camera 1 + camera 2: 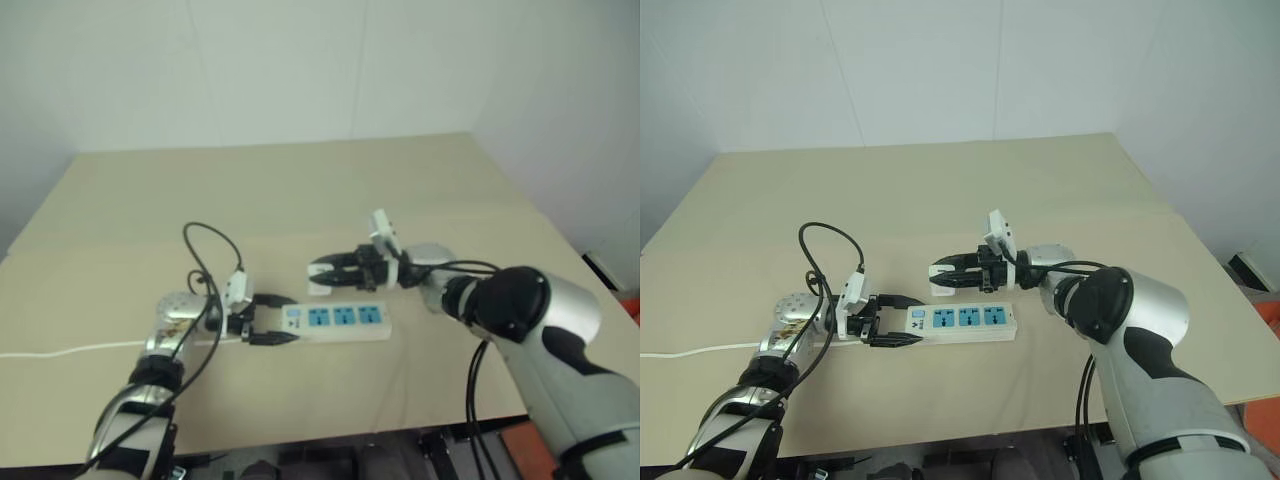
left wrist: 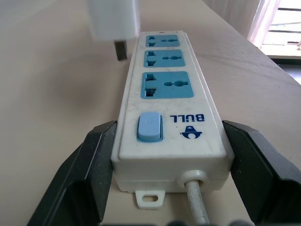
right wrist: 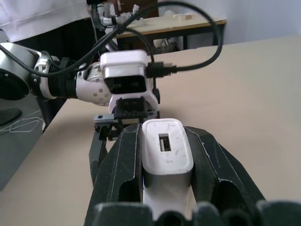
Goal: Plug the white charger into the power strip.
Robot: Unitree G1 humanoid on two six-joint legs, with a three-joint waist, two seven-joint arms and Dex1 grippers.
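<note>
Risk: prong misalignment w/ white charger (image 3: 165, 153) clamped in right end effector (image 1: 330, 270) above power strip (image 1: 335, 320), mid-desk toward near edge, cord end braced by left end effector (image 1: 890, 320), fingers apart; strip may skid.

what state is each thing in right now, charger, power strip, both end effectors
white charger: clamped in the right end effector, above the strip, prongs not yet in a socket
power strip: flat on the table, all three blue sockets empty, cord end between the left fingers
left end effector: fingers on either side of the strip's switch end
right end effector: shut on the charger
</note>
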